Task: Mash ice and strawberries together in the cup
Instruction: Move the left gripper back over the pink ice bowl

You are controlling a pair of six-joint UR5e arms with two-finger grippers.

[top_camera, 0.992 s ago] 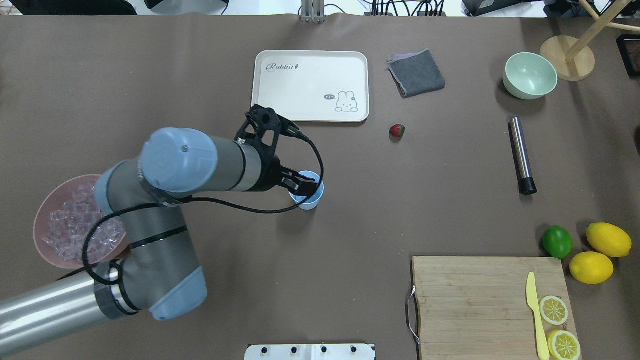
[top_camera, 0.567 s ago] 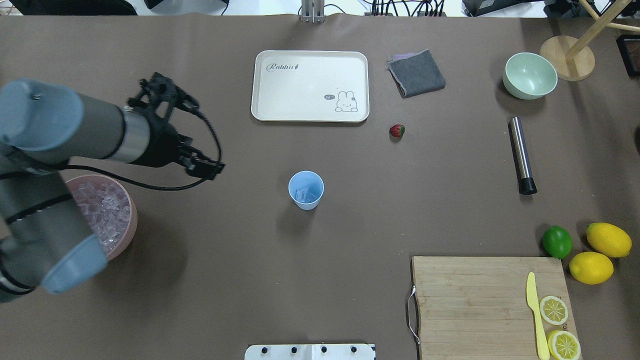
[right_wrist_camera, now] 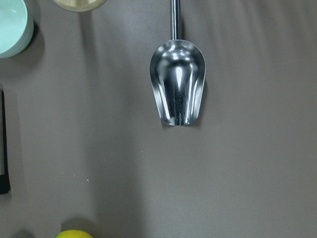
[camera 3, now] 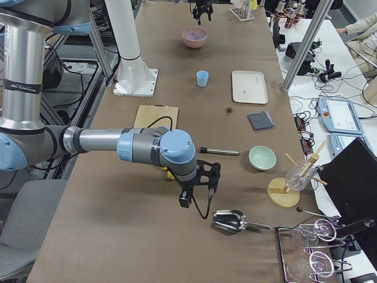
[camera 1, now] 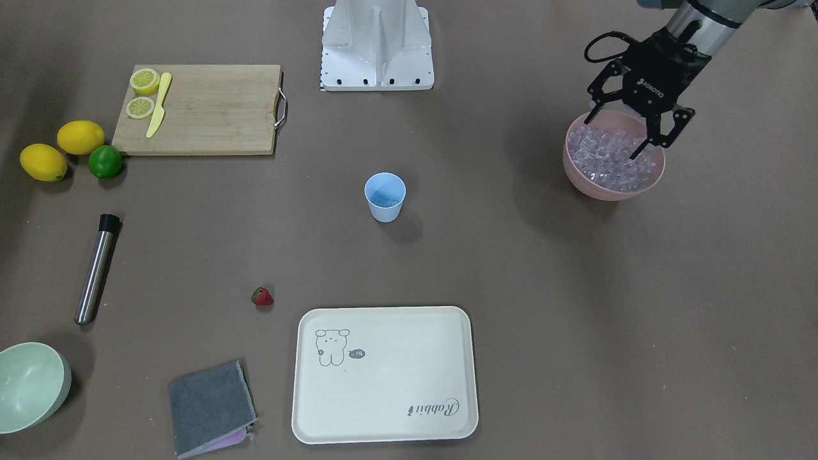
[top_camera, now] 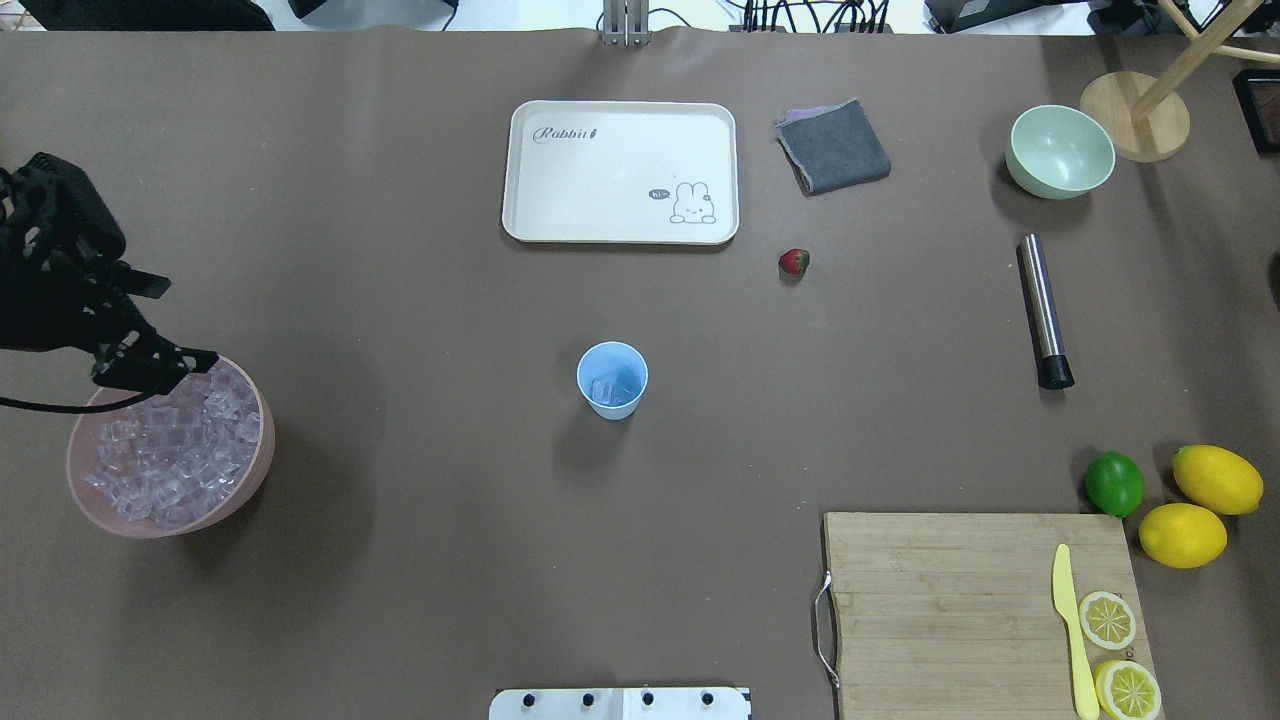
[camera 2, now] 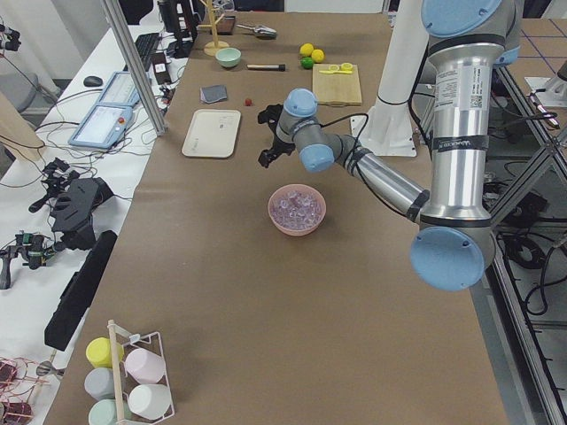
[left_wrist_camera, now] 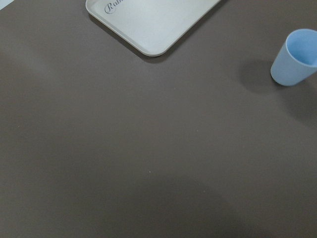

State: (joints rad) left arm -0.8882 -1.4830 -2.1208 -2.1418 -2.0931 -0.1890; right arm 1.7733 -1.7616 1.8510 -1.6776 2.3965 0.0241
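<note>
Here, cup (top_camera: 612, 380), perhaps holding ice (top_camera: 603, 390), stands apart from tray (top_camera: 620, 172), strawberry (top_camera: 794, 262).

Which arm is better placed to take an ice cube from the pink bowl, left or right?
Left. The left tool hangs open right over the pink bowl of ice. The right tool is far off at the other end, near the metal scoop.

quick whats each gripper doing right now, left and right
Left gripper: open, holding nothing, above the pink bowl.
Right gripper: open, holding nothing, near the metal scoop.
</note>
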